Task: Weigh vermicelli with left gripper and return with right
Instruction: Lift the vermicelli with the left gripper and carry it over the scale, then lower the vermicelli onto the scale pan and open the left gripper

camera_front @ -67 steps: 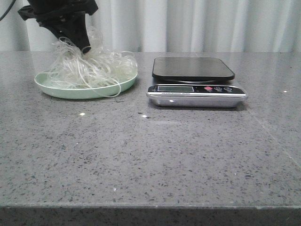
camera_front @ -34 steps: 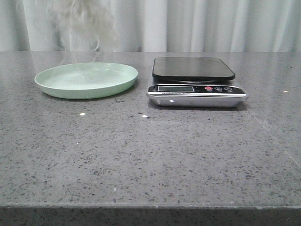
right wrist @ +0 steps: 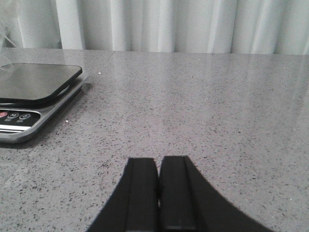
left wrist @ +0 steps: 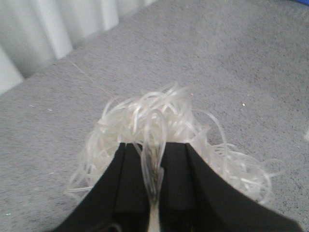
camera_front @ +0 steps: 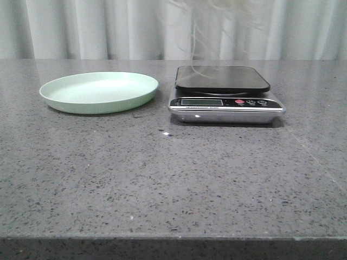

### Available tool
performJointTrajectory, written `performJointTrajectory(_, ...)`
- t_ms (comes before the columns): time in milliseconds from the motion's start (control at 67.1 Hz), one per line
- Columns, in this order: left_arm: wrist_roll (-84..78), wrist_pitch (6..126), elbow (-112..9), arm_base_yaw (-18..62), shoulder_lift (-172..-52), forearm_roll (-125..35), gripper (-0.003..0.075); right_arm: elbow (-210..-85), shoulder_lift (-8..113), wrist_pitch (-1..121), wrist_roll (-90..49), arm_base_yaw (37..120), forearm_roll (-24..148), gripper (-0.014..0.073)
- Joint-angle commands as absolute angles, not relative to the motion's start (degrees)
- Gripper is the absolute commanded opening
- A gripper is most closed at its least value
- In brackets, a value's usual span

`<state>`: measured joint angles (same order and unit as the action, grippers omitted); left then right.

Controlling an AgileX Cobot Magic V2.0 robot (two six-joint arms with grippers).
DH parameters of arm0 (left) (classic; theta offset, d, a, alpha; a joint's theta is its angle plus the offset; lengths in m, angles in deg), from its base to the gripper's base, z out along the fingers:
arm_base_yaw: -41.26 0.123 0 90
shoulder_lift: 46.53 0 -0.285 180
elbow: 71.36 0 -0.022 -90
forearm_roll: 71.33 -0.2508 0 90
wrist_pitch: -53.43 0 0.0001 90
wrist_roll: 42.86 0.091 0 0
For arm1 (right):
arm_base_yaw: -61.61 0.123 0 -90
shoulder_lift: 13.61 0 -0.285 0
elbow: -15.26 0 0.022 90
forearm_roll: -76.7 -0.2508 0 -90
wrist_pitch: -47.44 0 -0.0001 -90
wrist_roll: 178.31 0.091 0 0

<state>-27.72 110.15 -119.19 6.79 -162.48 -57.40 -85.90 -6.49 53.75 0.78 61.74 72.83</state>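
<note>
Left gripper [left wrist: 154,164], black fingers pinching a tuft of strands between them, carries the vermicelli [left wrist: 164,125] aloft; in the front view only the trailing ends of the tangle [camera_front: 209,24] show at upper centre of the frame, blurred, hanging directly above the kitchen scale's dark platform [camera_front: 222,79] without resting on it. The pale green plate [camera_front: 98,92], at left of the frame beside the scale, lies bare. The right gripper [right wrist: 158,186], at bottom centre of its own view with its fingers pressed together and holding nothing, sits low over the grey speckled table [camera_front: 173,179], the scale [right wrist: 34,99] at the left edge of that frame. Straight descent onto the platform looks like the next move.
</note>
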Motion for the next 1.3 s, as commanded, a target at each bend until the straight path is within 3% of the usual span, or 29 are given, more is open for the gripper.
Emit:
performJointTrajectory(0, -28.3, 104.9, -121.1, 6.0, -162.5, -57.3, 0.0139, -86.4, -7.3, 49.0, 0.7, 61.4, 73.2, 0.015)
performJointTrajectory(417, -28.3, 104.9, -121.1, 5.9, -171.4, -57.9, 0.0137, -86.4, -7.3, 48.9, 0.7, 61.4, 73.2, 0.015)
performJointTrajectory(849, -28.3, 105.4, -121.2, 5.9, -171.4, -57.7, 0.0144, -86.4, -7.3, 48.9, 0.7, 61.4, 73.2, 0.015)
performJointTrajectory(968, -28.3, 105.8, -122.3, 5.9, -170.8, -57.7, 0.0237, -86.4, -7.3, 48.9, 0.7, 61.4, 73.2, 0.015)
performJointTrajectory(1162, -28.3, 107.5, -126.7, 5.9, -170.1, -57.7, 0.0507, -86.4, -7.3, 48.9, 0.7, 61.4, 73.2, 0.015)
performJointTrajectory(1281, -28.3, 109.5, -129.6, 5.9, -170.0, -57.8, 0.0577, -86.4, -7.3, 48.9, 0.7, 61.4, 73.2, 0.015)
